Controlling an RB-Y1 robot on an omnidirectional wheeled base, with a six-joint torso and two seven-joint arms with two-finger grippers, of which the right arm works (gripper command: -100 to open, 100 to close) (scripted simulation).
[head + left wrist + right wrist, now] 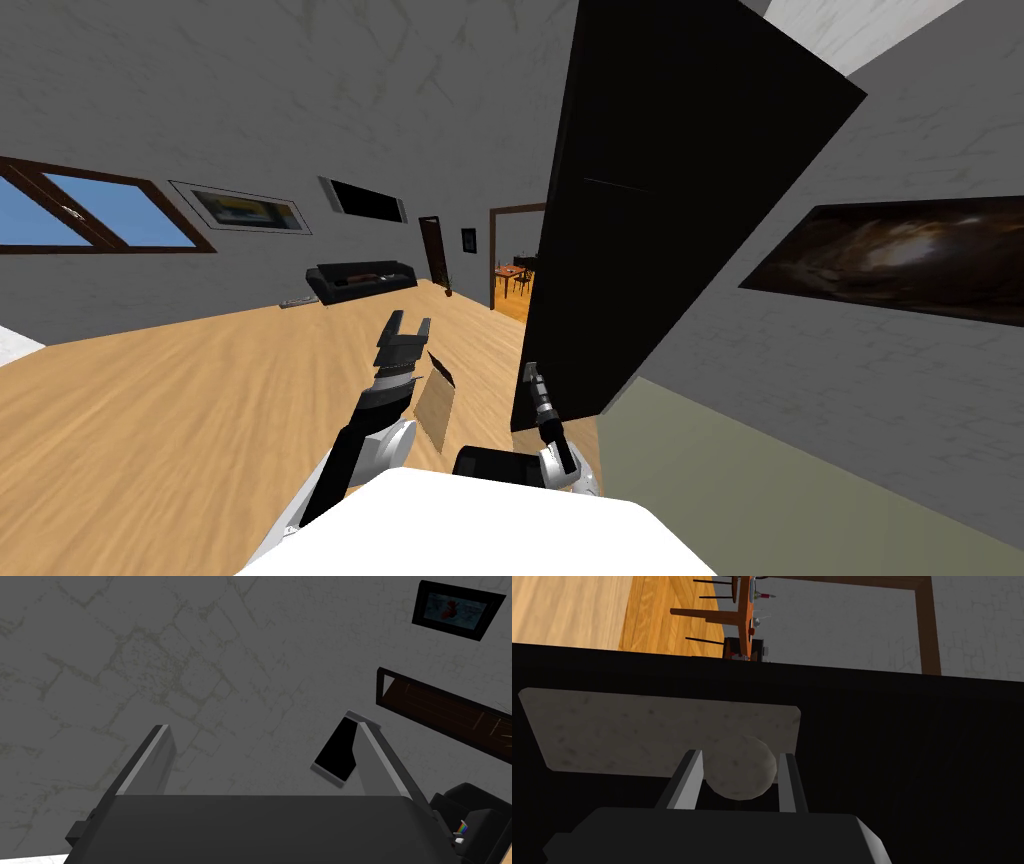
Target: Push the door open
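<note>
A tall black door [680, 200] stands right ahead of me, with its near edge by my right hand. In the right wrist view a round grey knob [741, 773] sits on a grey plate [637, 731] on the black door face [912, 751]. My right gripper [741, 752] has its two fingers pressed against the knob's sides. In the head view the right gripper [531, 372] shows small at the door's lower edge. My left gripper [408, 325] is raised over the wooden floor to the left of the door, its fingers [150, 756] wide apart with nothing between them.
Past the door's edge a wood-framed doorway [495, 250] leads to a dining table [510, 272] with chairs. A black sofa [360, 280] stands at the far wall. A thin tan panel [437, 405] lies tilted between my arms. A grey wall [850, 400] with a dark picture [900, 255] runs close on the right.
</note>
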